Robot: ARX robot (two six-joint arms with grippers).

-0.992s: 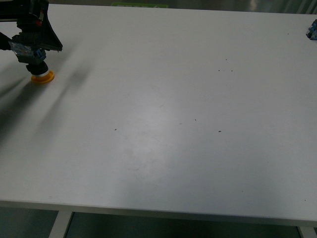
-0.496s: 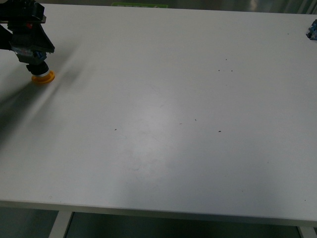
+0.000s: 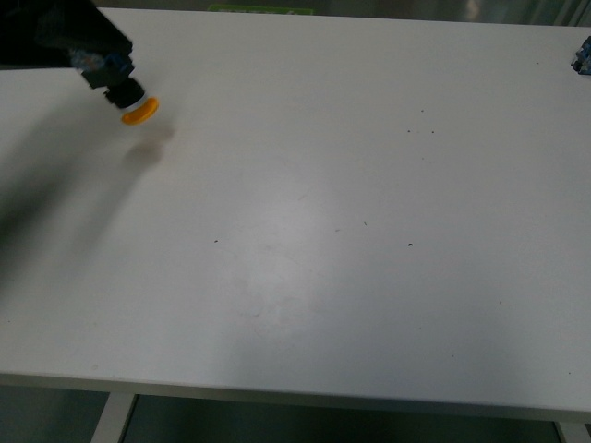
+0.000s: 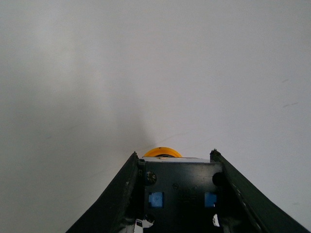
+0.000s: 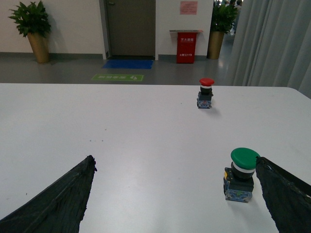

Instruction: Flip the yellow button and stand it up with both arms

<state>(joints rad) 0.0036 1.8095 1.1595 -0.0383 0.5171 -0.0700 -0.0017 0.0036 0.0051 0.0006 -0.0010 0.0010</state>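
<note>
**Front view.** Left claw over the far left corner of the table, clamped on the yellow button. Cap sticking out past the fingertips, tilted down and toward the table's middle. Blurred shadow just below the cap and apart from it, so judged clear of the surface. Right claw not seen here. Small blue-black block at the far right edge, well apart from the left claw, with no cap visible.

**Left wrist view.** Black boxy body of the button wedged between both fingers, touching each. Two blue squares on the near face. Only a sliver of yellow cap showing ahead of the fingertips, bare tabletop beyond. Grip plain here, blurred and dark in the front view.

**Right wrist view.** Right claw spread wide, holding nothing. Green button upright, seemingly just inside one finger and apart from it. Red button upright, farther ahead of the claw. No yellow button in sight, and nothing of the left claw.

**Judgement.** Pick-up done, flip in hand, standing not yet done. Next move likely calls for bringing the two claws together, being well apart now. Then a pass or a turn to get the button cap-up, and the boxy end set flat on the table. Risks: slipping at any hand-over, and toppling on so small a base.
</note>
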